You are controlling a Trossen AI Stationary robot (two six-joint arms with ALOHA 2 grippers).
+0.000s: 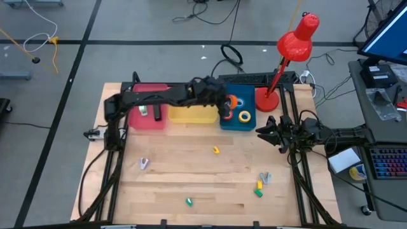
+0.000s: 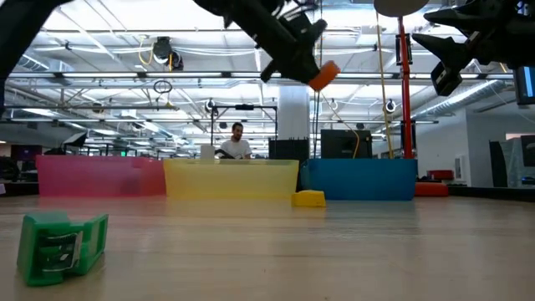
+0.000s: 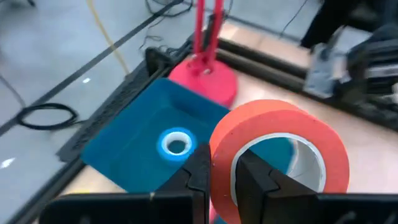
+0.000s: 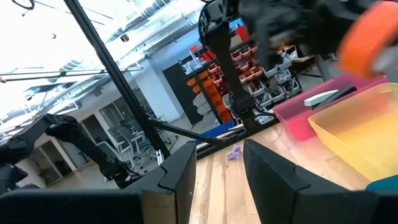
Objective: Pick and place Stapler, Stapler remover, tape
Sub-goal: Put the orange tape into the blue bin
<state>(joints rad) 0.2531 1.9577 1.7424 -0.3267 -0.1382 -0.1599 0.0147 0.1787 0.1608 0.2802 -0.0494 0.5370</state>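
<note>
My left gripper (image 1: 227, 105) hangs above the blue bin (image 1: 236, 121), shut on the orange-red tape roll (image 3: 280, 155), which also shows in the low view as the orange-red roll (image 2: 324, 75). A blue roll (image 3: 175, 144) and a yellow roll (image 1: 244, 116) lie flat on the blue bin's floor. The red roll is in the blue bin. My right gripper (image 1: 266, 132) waits open at the table's right side, touching nothing. Small staple removers lie on the table: a grey one (image 1: 144, 164), another grey one (image 1: 264, 177), a green one (image 1: 259, 189) and a further green one (image 1: 189, 201). My left gripper pinches the orange-red roll's wall (image 3: 222, 163) between its two fingers, one finger (image 3: 199, 177) outside the ring and the other finger (image 3: 252, 177) inside the centre hole. The fingers come from above, slanting down. The roll is lifted clear above the blue bin, standing on edge.
A pink bin (image 1: 147, 117) with a pale object inside, a yellow bin (image 1: 191, 114) and the blue bin stand in a row along the far edge. A red desk lamp's base (image 1: 267, 100) sits right of the blue bin. A small yellow piece (image 1: 216, 150) lies mid-table.
</note>
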